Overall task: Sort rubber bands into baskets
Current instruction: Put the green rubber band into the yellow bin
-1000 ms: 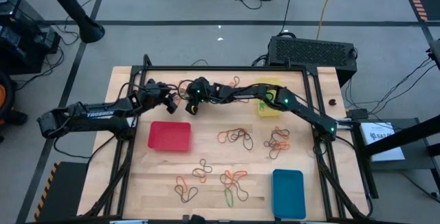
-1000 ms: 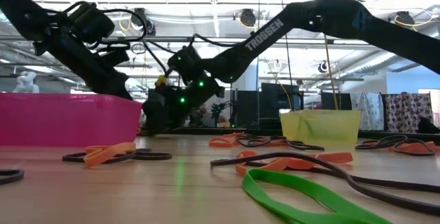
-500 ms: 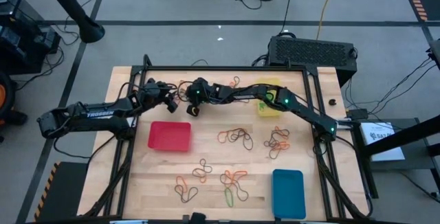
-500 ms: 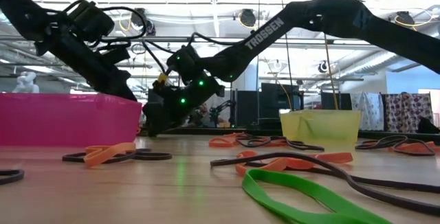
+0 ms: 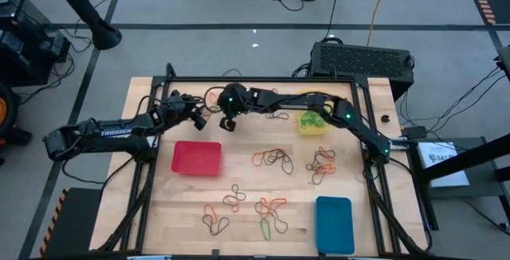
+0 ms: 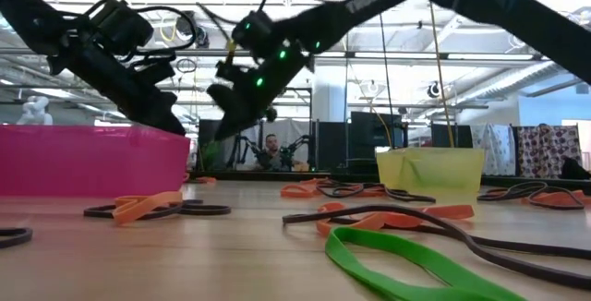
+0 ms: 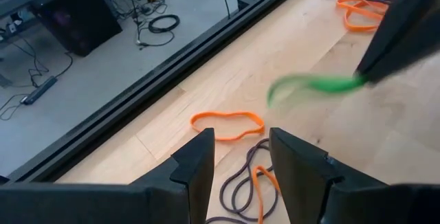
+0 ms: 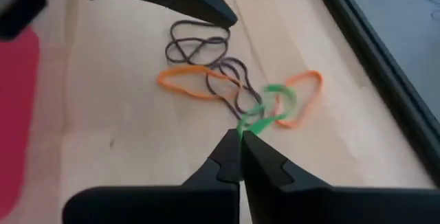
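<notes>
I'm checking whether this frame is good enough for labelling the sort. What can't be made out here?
- Red basket contents: low view, its near wall hides the inside.
- Green rubber band pinched by the shut right gripper: left wrist view, motion blur smears its shape.
- Blue basket contents: high view, too small to tell; it appears in no other view.
- Yellow basket contents: high view, the right arm partly covers it.

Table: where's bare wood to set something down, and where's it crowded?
Free: the near-left corner, below the red basket; the strip between the band piles and the blue basket. Crowded: the far edge, where both grippers meet beyond the red basket, and the centre, strewn with rubber bands.
</notes>
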### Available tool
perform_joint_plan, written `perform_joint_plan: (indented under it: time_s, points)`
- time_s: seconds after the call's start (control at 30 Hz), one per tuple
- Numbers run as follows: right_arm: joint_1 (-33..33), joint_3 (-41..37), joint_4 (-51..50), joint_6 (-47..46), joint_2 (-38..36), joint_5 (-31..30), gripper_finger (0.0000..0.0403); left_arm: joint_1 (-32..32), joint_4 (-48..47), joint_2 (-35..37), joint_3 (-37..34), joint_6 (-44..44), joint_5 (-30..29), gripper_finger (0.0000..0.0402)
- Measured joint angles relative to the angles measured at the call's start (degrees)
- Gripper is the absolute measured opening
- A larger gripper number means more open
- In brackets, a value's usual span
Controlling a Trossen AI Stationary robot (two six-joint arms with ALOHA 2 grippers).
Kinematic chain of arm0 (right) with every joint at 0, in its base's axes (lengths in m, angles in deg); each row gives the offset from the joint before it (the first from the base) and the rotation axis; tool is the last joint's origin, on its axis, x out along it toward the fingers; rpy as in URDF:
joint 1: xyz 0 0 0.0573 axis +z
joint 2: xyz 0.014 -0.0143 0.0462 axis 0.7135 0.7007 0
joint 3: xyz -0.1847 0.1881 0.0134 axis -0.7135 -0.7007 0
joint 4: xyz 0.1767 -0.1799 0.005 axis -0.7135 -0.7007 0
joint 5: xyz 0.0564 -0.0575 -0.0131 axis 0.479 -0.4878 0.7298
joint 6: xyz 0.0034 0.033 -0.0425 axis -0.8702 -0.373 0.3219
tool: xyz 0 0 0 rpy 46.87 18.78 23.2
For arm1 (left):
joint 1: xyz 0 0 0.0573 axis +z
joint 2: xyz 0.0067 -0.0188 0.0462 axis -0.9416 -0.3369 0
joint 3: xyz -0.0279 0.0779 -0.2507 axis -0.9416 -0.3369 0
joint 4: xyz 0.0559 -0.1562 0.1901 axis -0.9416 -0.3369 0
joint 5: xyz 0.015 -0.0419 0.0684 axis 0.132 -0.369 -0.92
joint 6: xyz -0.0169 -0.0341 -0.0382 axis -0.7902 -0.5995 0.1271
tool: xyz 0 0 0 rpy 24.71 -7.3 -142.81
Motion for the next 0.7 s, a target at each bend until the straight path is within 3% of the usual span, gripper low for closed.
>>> perform_joint_plan:
  time_s: [0.43, 0.7]
  points:
    - [-3.98, 0.04, -41.79, 1.02, -12.03, 0.35, 0.0000, -0.11, 1.00, 0.01, 0.00, -1.40, 2.41, 0.0148]
    - [-4.74, -4.00, -58.31, -0.80, -17.55, 0.37, 0.0000, -0.11, 8.18, 0.02, -0.02, -1.34, 11.74, 0.0148]
